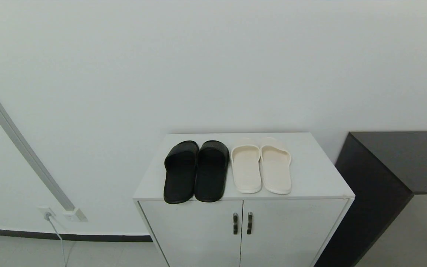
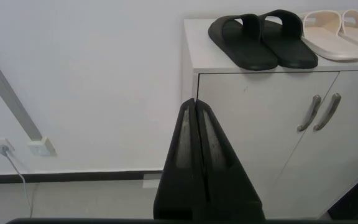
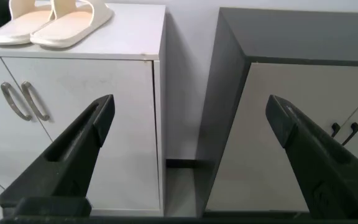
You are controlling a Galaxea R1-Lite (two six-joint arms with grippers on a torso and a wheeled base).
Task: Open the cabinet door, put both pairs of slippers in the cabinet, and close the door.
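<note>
- The wall [image 1: 213, 66] behind is plain and pale. A grey cable duct [image 1: 17, 141] slants down it at the far left to a socket [image 1: 46, 213] with a cable plugged in. A dark baseboard [image 1: 87, 236] runs along the bottom, above a light floor [image 1: 20, 254].
- The white cabinet [image 1: 317, 174] stands against that wall. Its left door [image 1: 195, 233] and right door [image 1: 291, 230] are both closed. Their two upright metal handles [image 1: 235, 223] sit just beside each other at the centre seam.
- A dark cabinet [image 1: 376, 200] stands just to the right of the white one, with a narrow gap between them.
- The black slippers [image 1: 197, 171] lie soles down on the left half of the white cabinet's top, side by side and touching. Their long axes run near to far, toes toward the wall, and their heels reach the near edge.
- The cream slippers [image 1: 261, 168] lie just right of the black pair. They point the same way, and their heels stop just short of the near edge.
- My left gripper [image 2: 195, 104] is clenched on nothing, fingers pressed flat together. It hangs low in front of the white cabinet's near left corner, apart from it.
- My right gripper [image 3: 189, 109] is released, with the jaws spread wide. It faces the gap between the two cabinets and touches nothing.
</note>
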